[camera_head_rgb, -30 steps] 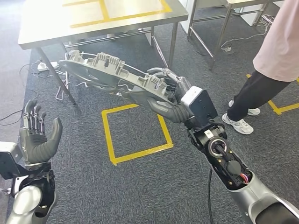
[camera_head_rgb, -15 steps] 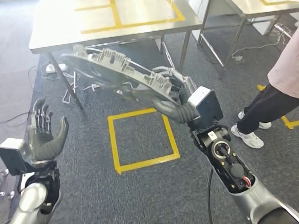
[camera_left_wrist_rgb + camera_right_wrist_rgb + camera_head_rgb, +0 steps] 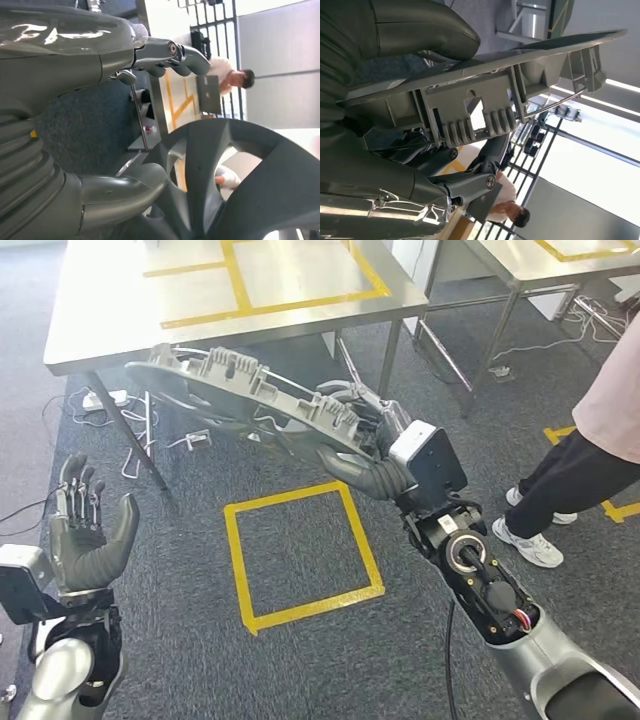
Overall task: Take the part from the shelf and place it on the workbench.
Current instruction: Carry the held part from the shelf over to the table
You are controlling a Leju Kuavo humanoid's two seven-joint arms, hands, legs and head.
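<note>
Right hand (image 3: 370, 445) clamped on one end of the long grey part (image 3: 241, 395), held out level above the carpet, far end reaching just in front of the near edge of the steel worktop (image 3: 98, 315). Left hand (image 3: 87, 530) spread, fingers up, holding nothing, well off to the side. Risks: catching the far tip on the worktop edge or leg if raised too late; sagging or twisting out of a one-ended grip; swinging near the person (image 3: 596, 440) standing to the right.
</note>
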